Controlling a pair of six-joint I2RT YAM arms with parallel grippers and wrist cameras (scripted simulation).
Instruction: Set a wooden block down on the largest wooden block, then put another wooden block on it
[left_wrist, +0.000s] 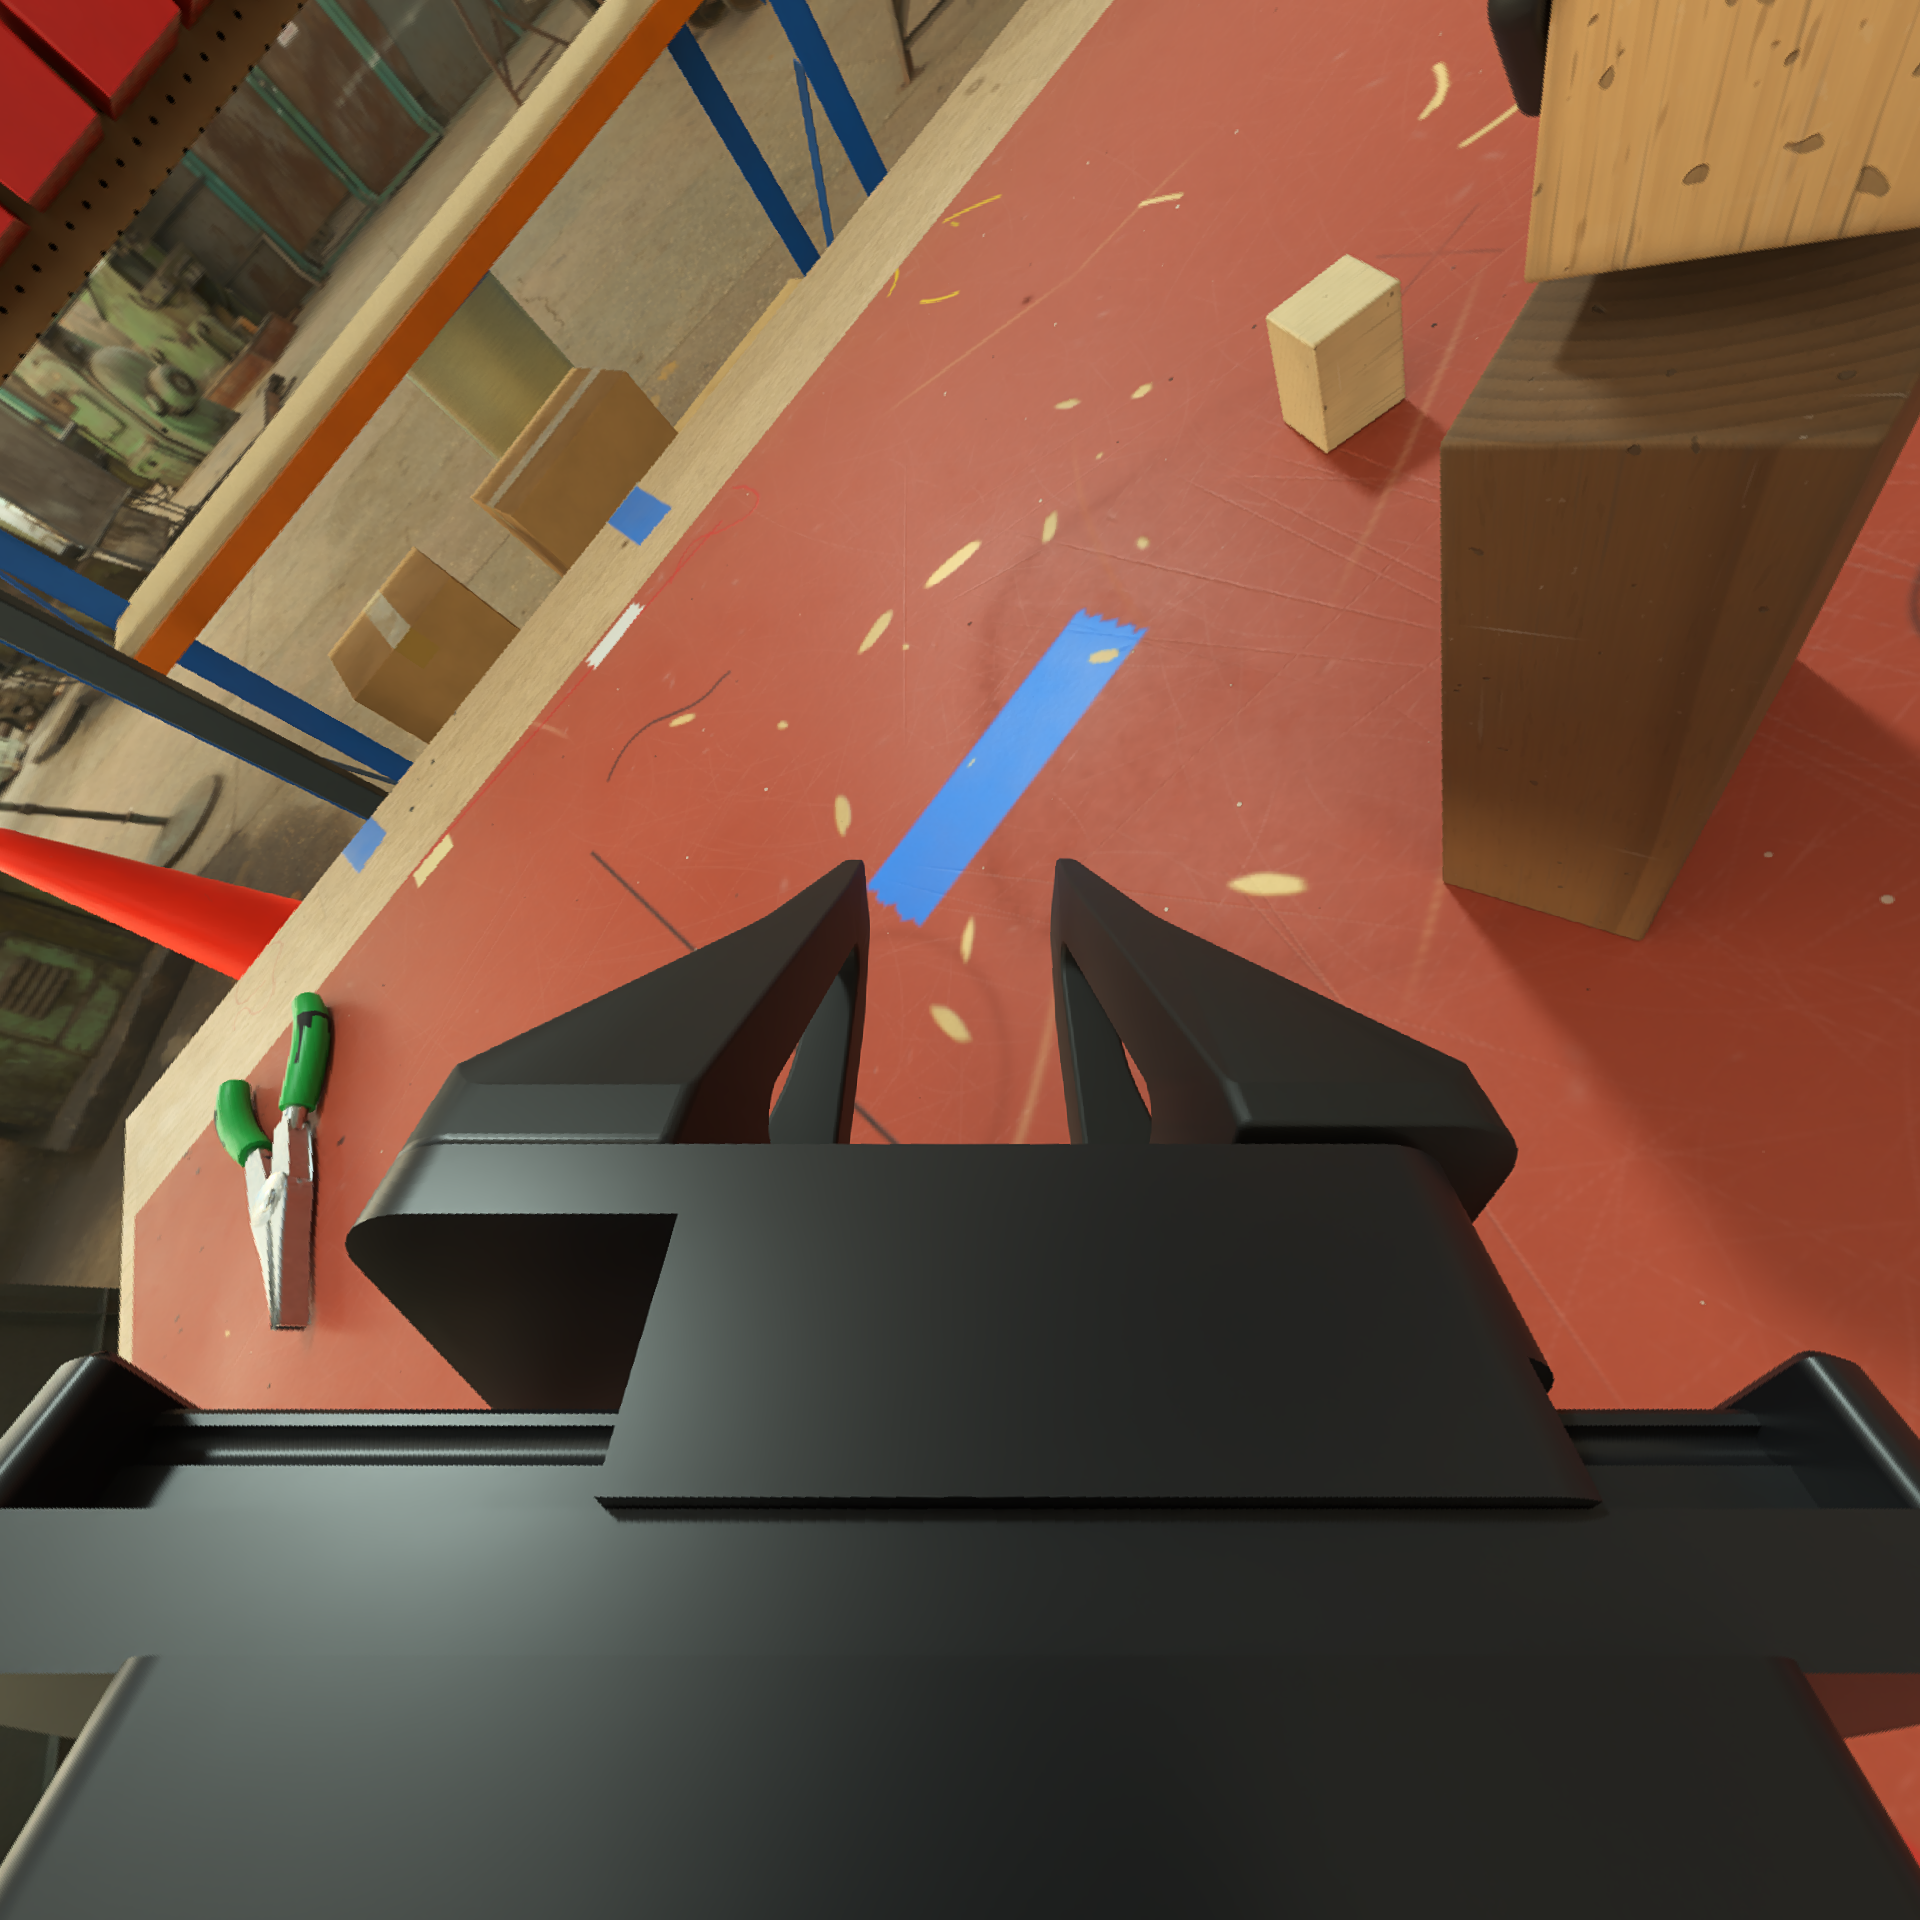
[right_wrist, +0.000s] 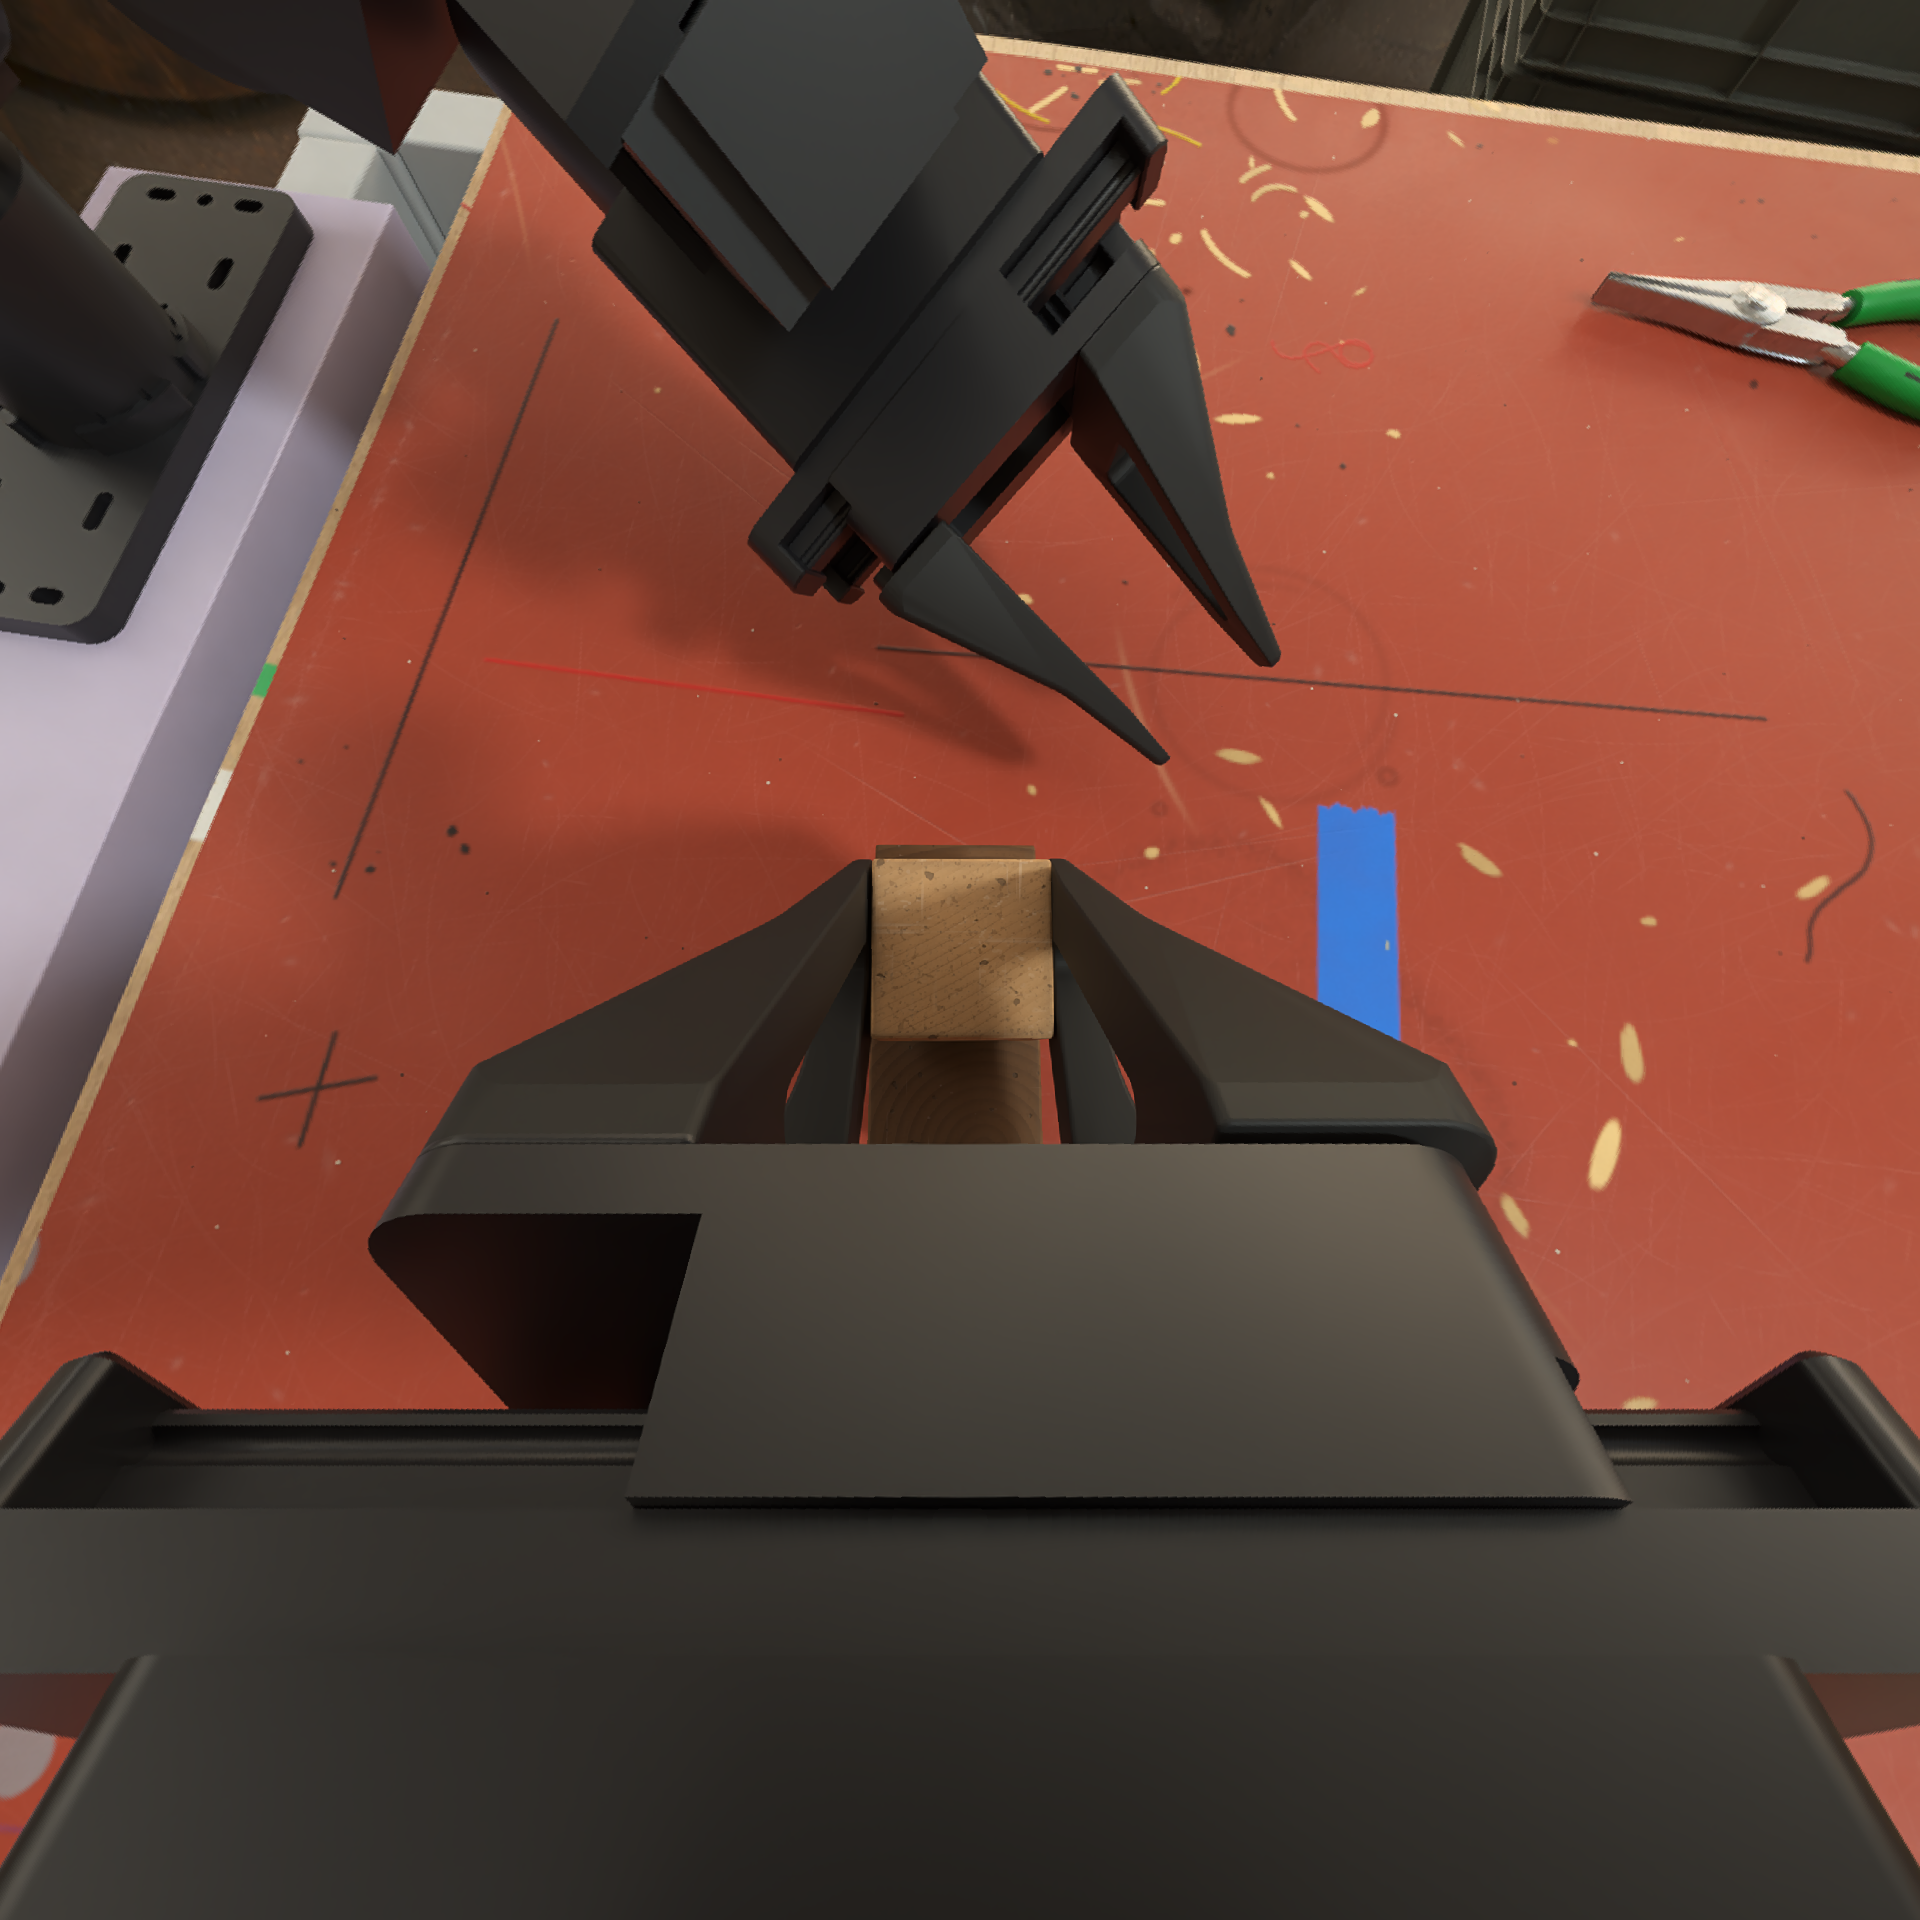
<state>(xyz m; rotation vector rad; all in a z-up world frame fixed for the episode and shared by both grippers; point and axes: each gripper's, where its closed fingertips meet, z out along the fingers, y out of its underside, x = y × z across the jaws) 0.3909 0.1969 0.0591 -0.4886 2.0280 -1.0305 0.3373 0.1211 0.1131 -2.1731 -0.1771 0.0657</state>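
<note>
My right gripper is shut on a tan speckled wooden block. The block is just above a tall dark brown wooden block. In the left wrist view this tan block is just above the dark block at the right, with a bit of the right gripper's black finger beside it. A small pale wooden block stands on the red table to the left of the dark one. My left gripper is open and empty above the table. It also shows in the right wrist view.
Green-handled pliers lie near the table's edge and show in the right wrist view too. A strip of blue tape is stuck to the red tabletop. Cardboard boxes lie beyond the edge. An arm base plate stands off the table corner.
</note>
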